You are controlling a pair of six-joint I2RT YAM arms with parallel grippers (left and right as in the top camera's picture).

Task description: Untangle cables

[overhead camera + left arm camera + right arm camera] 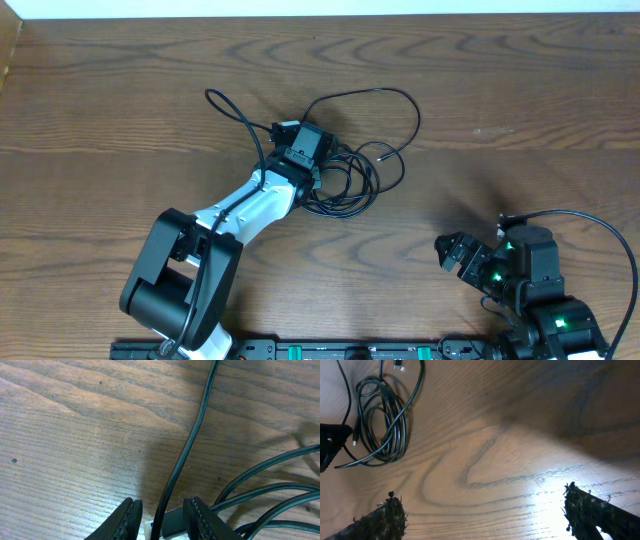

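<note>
Several thin black cables (352, 176) lie tangled in a loose coil at the table's middle, with one loop (400, 100) running far right. My left gripper (290, 130) sits at the coil's left edge. In the left wrist view its jaws (162, 520) are apart, with one black cable (187, 450) running between them unclamped, beside a dark plug. My right gripper (450, 250) is open and empty, well right of the coil (380, 425); its jaws (485, 510) are spread wide over bare wood. I cannot make out a white cable.
The wooden table (520, 120) stretches around the tangle. A thick black cord (600, 225) arcs from the right arm near the front right corner. The arm bases and a black rail (330, 350) line the front edge.
</note>
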